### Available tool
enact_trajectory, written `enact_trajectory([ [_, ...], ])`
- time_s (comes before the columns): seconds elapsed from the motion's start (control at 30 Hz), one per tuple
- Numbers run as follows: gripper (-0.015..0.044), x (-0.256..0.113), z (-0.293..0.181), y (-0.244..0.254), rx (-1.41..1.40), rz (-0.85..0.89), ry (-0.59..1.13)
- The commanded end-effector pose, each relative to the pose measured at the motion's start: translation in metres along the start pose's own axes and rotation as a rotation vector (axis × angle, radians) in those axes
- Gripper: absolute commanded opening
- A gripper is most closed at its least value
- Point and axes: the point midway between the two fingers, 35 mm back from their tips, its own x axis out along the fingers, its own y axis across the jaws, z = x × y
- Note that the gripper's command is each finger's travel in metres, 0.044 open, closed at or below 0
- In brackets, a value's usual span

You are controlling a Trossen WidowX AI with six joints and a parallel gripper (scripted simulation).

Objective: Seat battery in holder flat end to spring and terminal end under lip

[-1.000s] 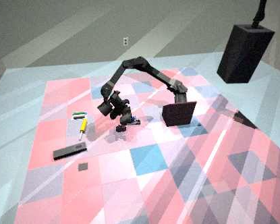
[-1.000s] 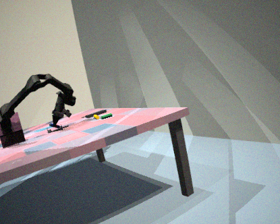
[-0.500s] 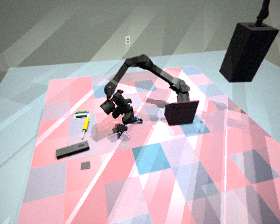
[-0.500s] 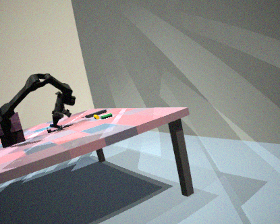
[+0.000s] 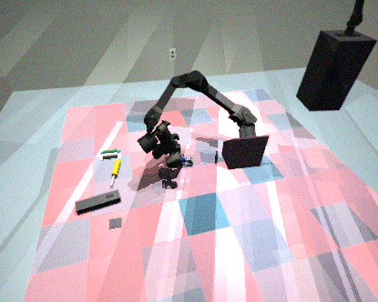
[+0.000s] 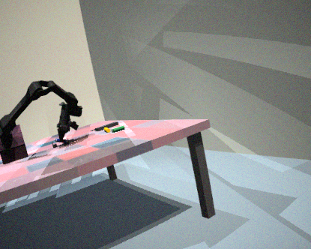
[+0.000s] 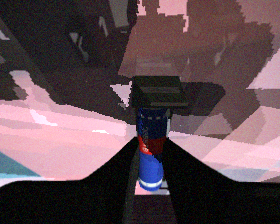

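My gripper (image 5: 180, 161) (image 6: 61, 140) (image 7: 149, 141) is shut on the battery. The battery (image 7: 151, 167) (image 5: 184, 159) is blue with a red band and a pale ring at its near end. It lies lengthwise between the fingers in the wrist view. The holder (image 7: 159, 91) (image 5: 189, 162) (image 6: 55, 145) is small and dark; its end block stands across the battery's far end. A bright strip shows beside the battery's right side. The spring is not visible, and the fingers hide most of the holder. I cannot tell whether the battery is fully down or under the lip.
On the table (image 5: 203, 214) (image 6: 143, 131) are a dark remote (image 5: 97, 203) (image 6: 107, 126), a small grey square (image 5: 115, 223), a yellow-handled screwdriver (image 5: 116, 168) (image 6: 107, 130), and a green cylinder (image 5: 110, 151) (image 6: 118, 129) beside a pale one. The arm's base block (image 5: 245, 153) stands right of the holder.
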Motion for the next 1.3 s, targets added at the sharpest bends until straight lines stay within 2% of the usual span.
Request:
enact_trajectory([
  [0.0,0.0062,0.0008,0.004,0.0012,0.004,0.003,-0.034],
  [1.27,0.0062,0.0077,0.0006,0.0009,-0.003,0.014,-0.197],
])
